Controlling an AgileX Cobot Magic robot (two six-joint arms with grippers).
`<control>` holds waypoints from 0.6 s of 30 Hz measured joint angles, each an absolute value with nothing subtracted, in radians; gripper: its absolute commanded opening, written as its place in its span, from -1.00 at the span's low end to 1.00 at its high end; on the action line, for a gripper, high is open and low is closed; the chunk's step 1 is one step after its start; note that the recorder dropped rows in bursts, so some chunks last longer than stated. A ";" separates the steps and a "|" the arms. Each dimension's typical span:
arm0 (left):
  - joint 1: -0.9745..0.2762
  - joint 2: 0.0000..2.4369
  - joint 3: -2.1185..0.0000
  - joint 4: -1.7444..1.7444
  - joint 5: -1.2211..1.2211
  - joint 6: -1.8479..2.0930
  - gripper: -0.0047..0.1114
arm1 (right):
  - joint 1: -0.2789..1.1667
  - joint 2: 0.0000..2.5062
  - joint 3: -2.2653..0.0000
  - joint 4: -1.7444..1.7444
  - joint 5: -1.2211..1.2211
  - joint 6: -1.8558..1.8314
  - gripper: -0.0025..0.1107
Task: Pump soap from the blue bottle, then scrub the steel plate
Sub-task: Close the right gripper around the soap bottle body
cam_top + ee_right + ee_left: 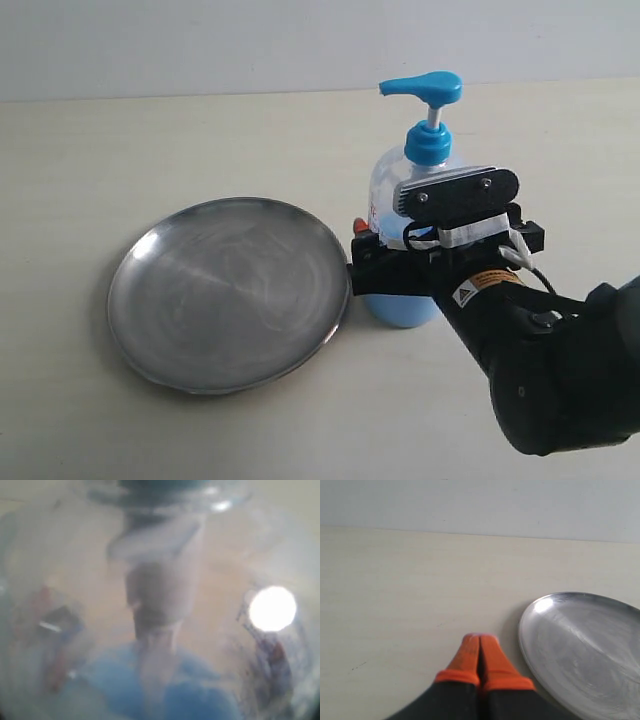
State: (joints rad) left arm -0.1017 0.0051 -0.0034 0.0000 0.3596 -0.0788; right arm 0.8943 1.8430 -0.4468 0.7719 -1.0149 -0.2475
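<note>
The blue bottle (392,192) stands upright just right of the steel plate (230,290), its blue pump head (425,88) up. Light blue soap (400,310) fills its lower part. My right gripper (435,240) reaches around the bottle's body from the front, and one orange fingertip (360,228) shows slightly clear of the bottle's left side. The right wrist view is a blur filled by the bottle (160,605) and its soap (165,690). My left gripper (480,641) is shut and empty over bare table beside the plate (585,650). It does not show in the exterior view.
The pale table (150,140) ends at a light wall behind. My right arm (560,370) fills the lower right corner of the exterior view. The plate's inside shows only swirled scuff marks.
</note>
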 measured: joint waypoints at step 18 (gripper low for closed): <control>-0.102 0.005 -0.003 0.000 0.360 -0.079 -0.92 | 0.894 1.899 -0.500 0.761 -1.116 -0.267 -0.96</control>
